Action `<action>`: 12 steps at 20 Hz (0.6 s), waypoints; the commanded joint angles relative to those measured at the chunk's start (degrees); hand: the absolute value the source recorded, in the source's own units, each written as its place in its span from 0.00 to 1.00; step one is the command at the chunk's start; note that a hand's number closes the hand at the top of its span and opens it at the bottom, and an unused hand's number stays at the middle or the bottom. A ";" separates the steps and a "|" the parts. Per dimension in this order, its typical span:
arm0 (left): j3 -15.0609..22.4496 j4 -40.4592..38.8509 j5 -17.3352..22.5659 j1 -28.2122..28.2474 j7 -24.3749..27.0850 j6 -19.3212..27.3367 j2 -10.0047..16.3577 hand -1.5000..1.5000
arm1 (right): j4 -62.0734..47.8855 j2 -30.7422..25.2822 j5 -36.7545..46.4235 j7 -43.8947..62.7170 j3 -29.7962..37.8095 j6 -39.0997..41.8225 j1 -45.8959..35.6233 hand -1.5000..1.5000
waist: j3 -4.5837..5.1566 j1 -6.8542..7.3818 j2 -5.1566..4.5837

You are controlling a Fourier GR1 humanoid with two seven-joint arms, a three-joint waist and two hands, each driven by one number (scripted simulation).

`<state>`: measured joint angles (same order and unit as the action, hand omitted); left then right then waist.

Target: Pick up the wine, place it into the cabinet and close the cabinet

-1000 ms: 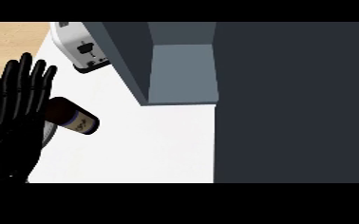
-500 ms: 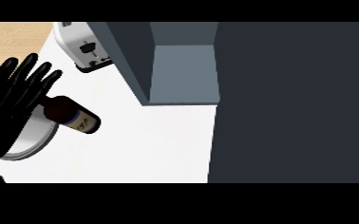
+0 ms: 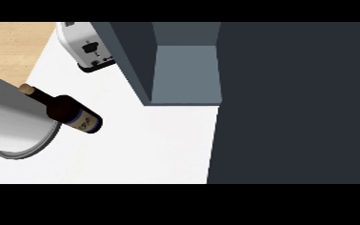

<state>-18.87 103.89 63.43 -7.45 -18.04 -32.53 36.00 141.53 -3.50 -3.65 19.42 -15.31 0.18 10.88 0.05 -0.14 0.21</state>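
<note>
White counter [image 3: 155, 143] occupies the lower centre of the head view, with a strip of wooden surface [image 3: 21, 43] beyond its far left corner.

1. Task object. The wine bottle [image 3: 70, 113] stands upright near the counter's left edge, corked neck up and labelled base on the counter. Its neck overlaps the rim of a grey round plate [image 3: 21, 133] at the left edge; it does not rest on that rim.

2. Destination. The cabinet [image 3: 186, 74] stands at the counter's far edge, open, with its grey inner floor visible. It is well apart from the bottle. A dark panel [image 3: 288, 105] fills the right side; whether it is the cabinet door cannot be told.

3. Other items. A toaster [image 3: 88, 50] stands at the far left corner, just beside the cabinet's left wall.

4. Hands. Neither hand shows in this view, so the state of their fingers cannot be told. Nothing holds the bottle.

5. Step in hand. Judged from the layout, the pick-up is not yet done; placing and closing remain.

6. Next move. A hand should come to the bottle's body, curl round it, lift it off the counter, then carry it right and toward the opening, avoiding the toaster.
</note>
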 commanded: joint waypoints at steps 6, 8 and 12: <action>-5.05 2.44 10.74 0.40 -8.39 4.34 6.12 0.00 | 8.90 1.52 9.54 11.80 -9.11 -6.44 -3.79 0.00 | 0.01 0.25 0.03; -4.58 2.70 6.88 4.22 -6.22 -0.21 1.62 0.00 | 9.34 1.38 8.53 11.51 -8.93 -6.86 -3.58 0.00 | 0.02 0.23 0.01; -4.73 1.24 5.64 0.28 -8.04 2.81 3.85 0.00 | 11.18 0.20 9.54 13.13 -10.49 -8.07 -3.23 0.00 | 0.00 -0.33 0.00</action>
<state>-23.42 105.44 70.63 -7.08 -25.54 -29.58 40.30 143.18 -2.79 -0.76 28.11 -22.67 -6.11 6.21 0.03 -0.23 0.20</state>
